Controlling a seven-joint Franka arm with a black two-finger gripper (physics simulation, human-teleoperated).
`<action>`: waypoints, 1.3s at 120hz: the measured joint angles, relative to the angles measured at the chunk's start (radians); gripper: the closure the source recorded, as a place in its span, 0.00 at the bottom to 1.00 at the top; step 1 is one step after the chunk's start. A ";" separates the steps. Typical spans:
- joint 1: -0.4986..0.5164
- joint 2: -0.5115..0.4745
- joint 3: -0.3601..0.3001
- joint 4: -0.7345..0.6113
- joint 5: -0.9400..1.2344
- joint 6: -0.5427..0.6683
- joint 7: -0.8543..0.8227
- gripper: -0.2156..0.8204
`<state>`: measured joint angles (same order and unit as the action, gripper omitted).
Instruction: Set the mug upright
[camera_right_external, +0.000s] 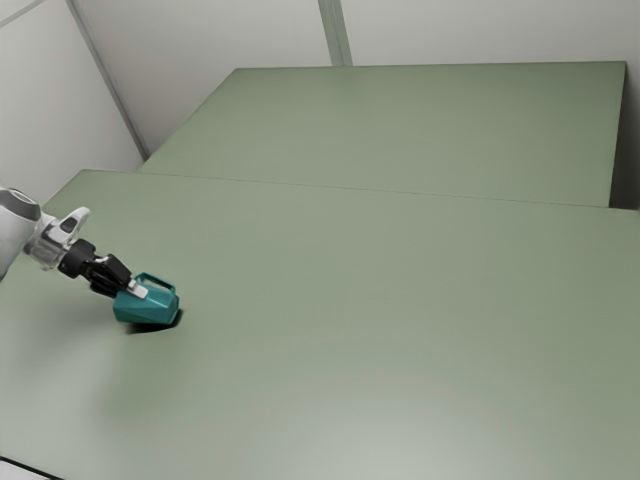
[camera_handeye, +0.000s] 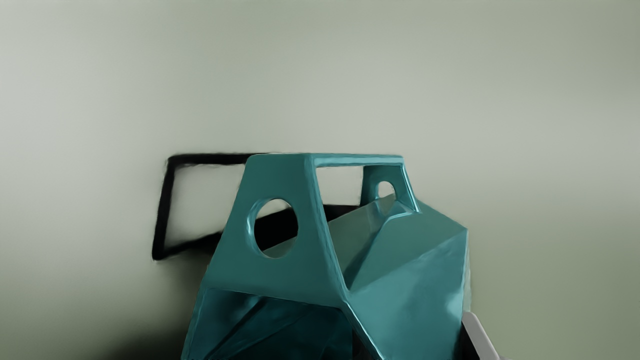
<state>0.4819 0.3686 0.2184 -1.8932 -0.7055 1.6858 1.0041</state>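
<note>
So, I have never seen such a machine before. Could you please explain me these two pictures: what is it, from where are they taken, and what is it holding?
The machine is a robot arm with black jaws at its end. The exterior view is taken from beside the arm, which comes in from that view's left. The wrist view comes from a camera on the arm's hand, looking closely at the same scene.

At the green table is one teal mug, tipped sideways, its handle upward and its open end toward the arm. The jaws are right at the mug, but I cannot tell whether they really hold it.
</note>
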 joint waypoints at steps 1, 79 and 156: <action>-0.001 0.000 0.000 0.000 -0.002 -0.001 0.001 0.81; -0.289 -0.139 0.016 0.005 -0.008 0.051 -0.009 0.95; -0.664 -0.095 0.017 0.000 0.487 0.445 -0.156 0.96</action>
<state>-0.1821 0.2735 0.2357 -1.8935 -0.2185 2.1309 0.8478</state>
